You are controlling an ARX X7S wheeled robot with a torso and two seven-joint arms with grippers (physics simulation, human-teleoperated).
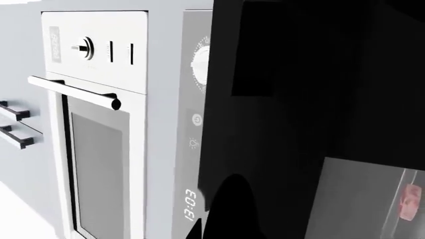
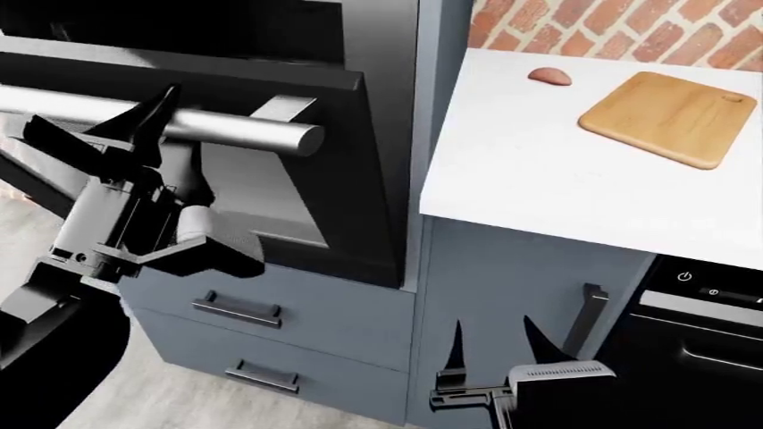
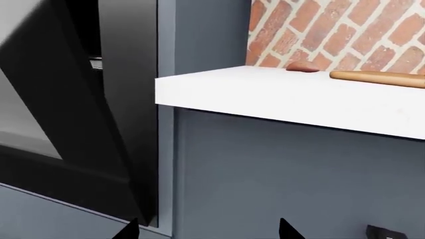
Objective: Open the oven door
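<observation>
Black-framed oven door (image 2: 339, 192) tilted partly open, seemingly.

Oven door (image 2: 238, 116) tilts out above two drawers (image 2: 256, 308) — counter (image 2: 524, 170) to its right, holding a board (image 2: 670, 116).

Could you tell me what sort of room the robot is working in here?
Most likely a simulated home kitchen: a built-in oven door with a steel bar handle, a white countertop holding a wooden cutting board, and a brick backsplash behind it.
</observation>
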